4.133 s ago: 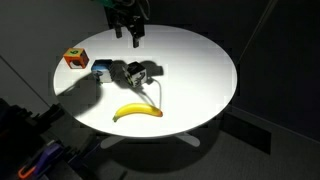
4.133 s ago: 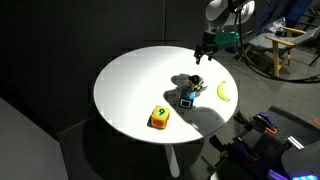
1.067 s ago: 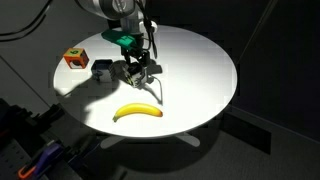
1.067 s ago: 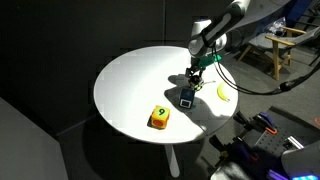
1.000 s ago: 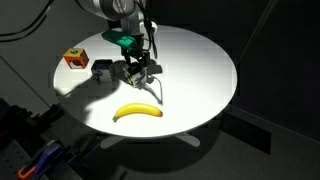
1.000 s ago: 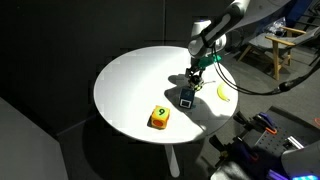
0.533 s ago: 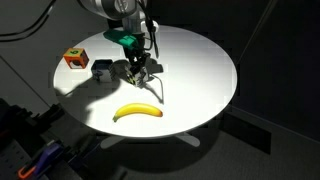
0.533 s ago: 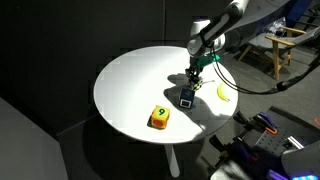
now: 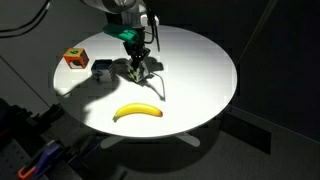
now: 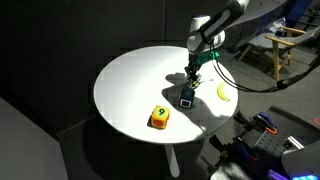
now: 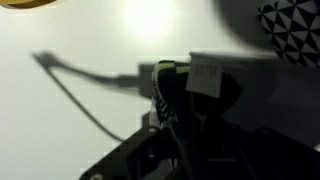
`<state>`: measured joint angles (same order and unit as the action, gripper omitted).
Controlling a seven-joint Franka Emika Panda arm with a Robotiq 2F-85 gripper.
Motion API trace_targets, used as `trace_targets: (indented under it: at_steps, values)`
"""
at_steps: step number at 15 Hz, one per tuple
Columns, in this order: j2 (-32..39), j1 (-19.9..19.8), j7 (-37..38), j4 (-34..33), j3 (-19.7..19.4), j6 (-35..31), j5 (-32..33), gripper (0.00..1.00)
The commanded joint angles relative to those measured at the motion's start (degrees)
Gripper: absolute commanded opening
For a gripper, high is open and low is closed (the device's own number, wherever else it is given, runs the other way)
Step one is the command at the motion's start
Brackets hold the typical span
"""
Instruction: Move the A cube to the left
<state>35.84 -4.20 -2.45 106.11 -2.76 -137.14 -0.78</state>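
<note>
- The A cube [image 9: 138, 73] is held in the gripper just above the white round table [image 9: 200, 60], near the middle of the lit area.
- In the wrist view, a dark block with pale markings [image 11: 166, 88] lies in the centre of the frame, between the dark gripper fingers [image 11: 130, 160] that rise from the bottom edge.
- Gripper state: the fingers hold the A cube on two sides.
- In an exterior view, the gripper [image 10: 194, 80] points straight down from the arm, with the A cube [image 10: 195, 86] at its tips.
- The blue-and-white cube [image 9: 101, 68] rests on the table close beside the A cube, and the two are apart.
- The orange-red cube [image 9: 75, 59] stands farther out on the same side, near the table edge.
- A banana [image 9: 137, 112] lies flat nearer the table rim, well apart from the A cube.
- A thin shadow [image 9: 157, 92] runs across the table surface from the gripper area toward the banana.
- A black-and-white triangle-patterned object [image 11: 292, 25] occupies the upper corner of the wrist view.
</note>
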Motion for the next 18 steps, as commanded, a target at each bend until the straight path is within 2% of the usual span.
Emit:
trace_targets:
  at_steps: [1, 11, 14, 15, 16, 18]
  values:
    - [-3.3, -0.29, -1.3, 0.54, 0.4, 2.07, 0.56, 0.06]
    - [-8.16, 0.11, -0.74, 0.86, 0.58, 5.4, 0.44, 0.07]
    - [-8.64, 0.13, -0.59, 0.7, 0.48, 7.11, 0.46, 0.07]
    - [-7.0, 0.11, -0.32, 0.01, 0.56, 5.42, 0.17, 0.07]
    - [-7.06, 0.12, -0.32, 0.01, 0.55, 5.58, 0.17, 0.2]
    - [-6.89, 0.12, -0.31, 0.06, 0.56, 5.57, 0.17, 0.2]
